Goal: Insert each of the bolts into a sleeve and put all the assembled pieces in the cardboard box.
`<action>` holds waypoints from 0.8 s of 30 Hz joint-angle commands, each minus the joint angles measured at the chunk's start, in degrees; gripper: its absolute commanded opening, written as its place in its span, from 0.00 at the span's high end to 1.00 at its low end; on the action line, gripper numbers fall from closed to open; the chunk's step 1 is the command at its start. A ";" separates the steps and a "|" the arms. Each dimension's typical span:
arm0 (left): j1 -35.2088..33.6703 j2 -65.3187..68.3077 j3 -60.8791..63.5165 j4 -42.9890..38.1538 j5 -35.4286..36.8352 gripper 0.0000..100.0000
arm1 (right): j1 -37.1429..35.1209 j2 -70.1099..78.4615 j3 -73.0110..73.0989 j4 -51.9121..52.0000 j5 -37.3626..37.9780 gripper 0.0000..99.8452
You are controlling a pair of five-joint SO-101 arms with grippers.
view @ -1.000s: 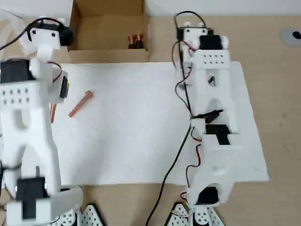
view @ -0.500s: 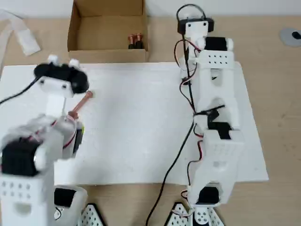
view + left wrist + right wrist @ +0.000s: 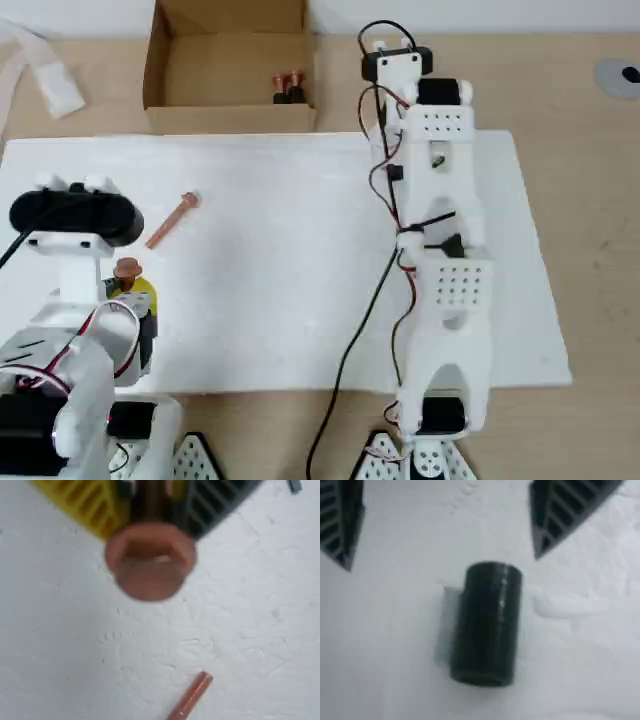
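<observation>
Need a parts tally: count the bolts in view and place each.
4. One bolt in the left gripper, a loose bolt on the white mat, two sleeved bolts in the cardboard box. Others may hide under the arms.

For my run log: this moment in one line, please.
left gripper: holds bolt | right gripper: open over sleeve | second bolt: on mat
</observation>
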 commanded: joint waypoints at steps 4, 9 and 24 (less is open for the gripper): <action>-0.97 -0.22 -0.18 -1.05 0.09 1.00 | -1.01 6.20 -9.63 3.16 0.79 0.75; -0.97 -0.13 0.09 -1.05 0.09 1.00 | -1.01 10.77 -13.32 3.43 0.53 0.75; -5.80 -0.13 0.88 -1.85 0.00 1.00 | -1.80 22.55 -26.95 2.73 0.35 0.75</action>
